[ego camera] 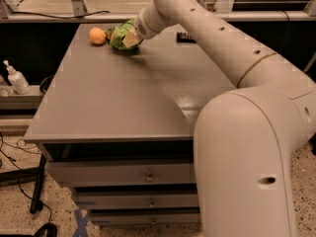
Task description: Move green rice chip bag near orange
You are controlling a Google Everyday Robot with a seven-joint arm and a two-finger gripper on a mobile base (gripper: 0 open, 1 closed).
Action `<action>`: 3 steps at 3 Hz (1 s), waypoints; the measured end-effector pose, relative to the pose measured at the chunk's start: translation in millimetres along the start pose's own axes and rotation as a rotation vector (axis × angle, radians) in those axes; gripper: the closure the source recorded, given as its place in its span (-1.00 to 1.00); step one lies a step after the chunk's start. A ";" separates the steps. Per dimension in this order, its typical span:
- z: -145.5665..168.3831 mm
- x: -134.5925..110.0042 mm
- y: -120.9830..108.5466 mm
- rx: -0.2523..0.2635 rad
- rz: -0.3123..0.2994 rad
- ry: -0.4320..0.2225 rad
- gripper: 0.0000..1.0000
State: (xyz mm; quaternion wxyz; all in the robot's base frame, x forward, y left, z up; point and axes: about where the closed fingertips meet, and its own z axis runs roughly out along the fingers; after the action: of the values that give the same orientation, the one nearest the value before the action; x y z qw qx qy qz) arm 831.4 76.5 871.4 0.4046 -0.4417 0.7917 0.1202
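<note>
The tool (129, 38) is pressed against the green rice chip bag (117, 32) at the far end of the grey worktop (113, 98); I cannot tell whether it grips the bag. The bag lies just beside the orange (97, 35). Drawers (123, 174) sit below the worktop, above a speckled floor (19, 191).

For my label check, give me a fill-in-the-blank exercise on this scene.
In the camera view, the green rice chip bag lies just ___ of the orange.
The gripper is at the ___, by the far edge of the table.
The dark bar wrapper lies ___ from the orange than the bag does.
Missing: right; bag; farther.
</note>
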 end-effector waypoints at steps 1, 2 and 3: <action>-2.7 0.9 3.2 -0.009 0.001 0.007 -1.00; -10.0 -0.7 8.1 -0.016 -0.008 0.012 -1.00; -42.7 10.9 9.3 -0.024 -0.020 0.018 -1.00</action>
State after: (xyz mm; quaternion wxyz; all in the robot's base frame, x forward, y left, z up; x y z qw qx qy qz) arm 798.0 51.9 889.2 0.3934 -0.4553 0.7894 0.1217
